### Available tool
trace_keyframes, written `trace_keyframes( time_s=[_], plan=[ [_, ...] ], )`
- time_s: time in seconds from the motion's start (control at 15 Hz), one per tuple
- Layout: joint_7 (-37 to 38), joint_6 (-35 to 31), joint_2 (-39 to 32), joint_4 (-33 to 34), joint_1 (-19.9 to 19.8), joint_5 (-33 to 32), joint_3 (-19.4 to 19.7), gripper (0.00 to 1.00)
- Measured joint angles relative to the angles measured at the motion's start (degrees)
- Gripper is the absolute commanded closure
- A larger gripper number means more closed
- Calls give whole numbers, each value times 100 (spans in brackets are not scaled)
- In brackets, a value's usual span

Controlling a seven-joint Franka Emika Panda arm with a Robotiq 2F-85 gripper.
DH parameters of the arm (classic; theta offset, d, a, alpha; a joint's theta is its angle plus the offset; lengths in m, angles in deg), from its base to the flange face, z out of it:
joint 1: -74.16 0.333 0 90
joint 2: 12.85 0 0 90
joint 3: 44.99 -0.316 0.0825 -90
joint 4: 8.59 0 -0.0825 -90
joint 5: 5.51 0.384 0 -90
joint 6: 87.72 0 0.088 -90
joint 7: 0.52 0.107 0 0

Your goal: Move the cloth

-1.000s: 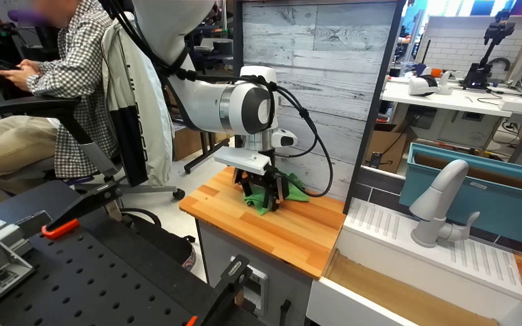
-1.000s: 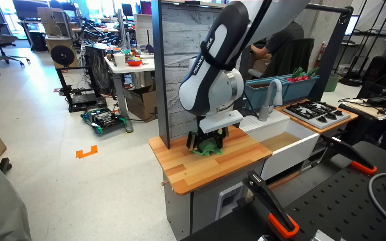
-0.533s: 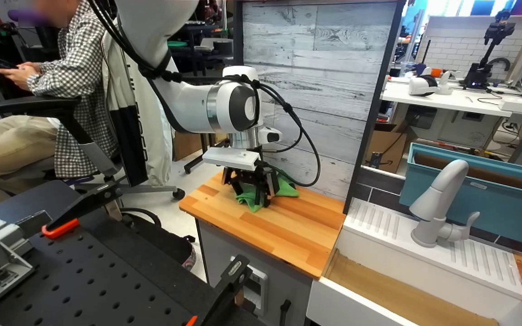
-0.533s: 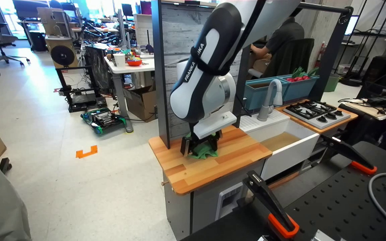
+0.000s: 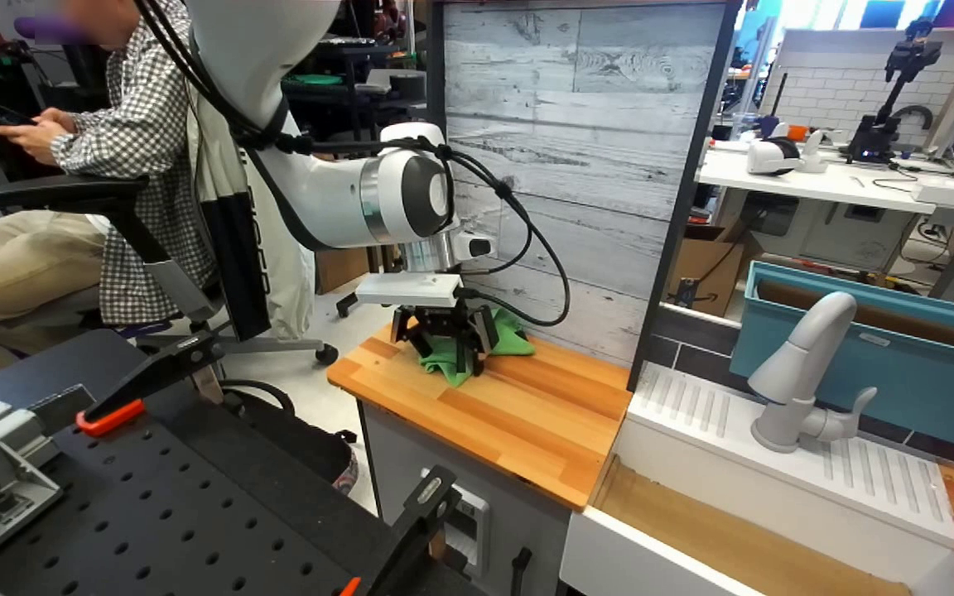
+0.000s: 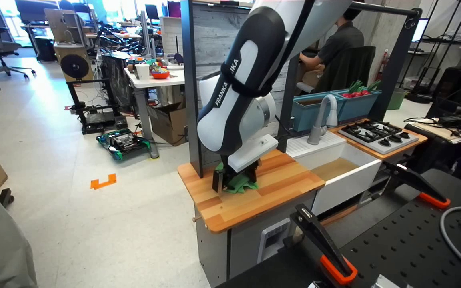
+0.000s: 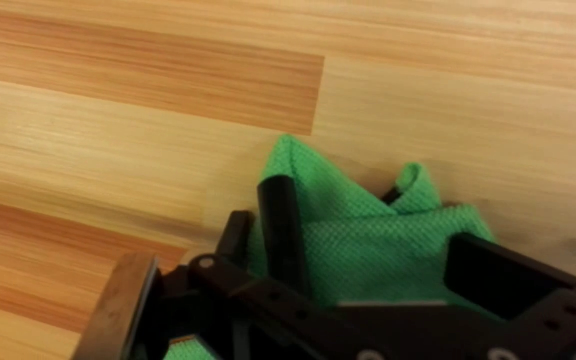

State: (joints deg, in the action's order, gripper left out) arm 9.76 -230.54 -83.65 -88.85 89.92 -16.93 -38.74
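Tool [image 7: 370, 225] spread wide over 1 rumpled green cloth [image 7: 373, 255], bunched btwn its fingers [image 7: 283, 225] on wooden worktop [image 5: 527, 426]; to drag w/o slipping, prob. best press lightly, slow & level

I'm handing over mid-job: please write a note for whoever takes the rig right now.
Black two-fingered gripper: open, low, jaws either side of part of the crumpled green woven cloth.
The cloth rests on the rectangular brown striped wooden countertop.
Done: cloth has slid slightly along it in the last second.
Left: no end spot given; probably finish the move, then back off.
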Motion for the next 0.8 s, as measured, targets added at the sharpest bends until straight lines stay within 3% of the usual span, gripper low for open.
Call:
trace_keyframes(
  time_s=[0.53, 0.8],
  plan=[
    [-33, -339, 179, -437, 43, -61, -14, 0],
    [-33, -530, 307, -750, -120, -21, -70, 0]
  ],
)
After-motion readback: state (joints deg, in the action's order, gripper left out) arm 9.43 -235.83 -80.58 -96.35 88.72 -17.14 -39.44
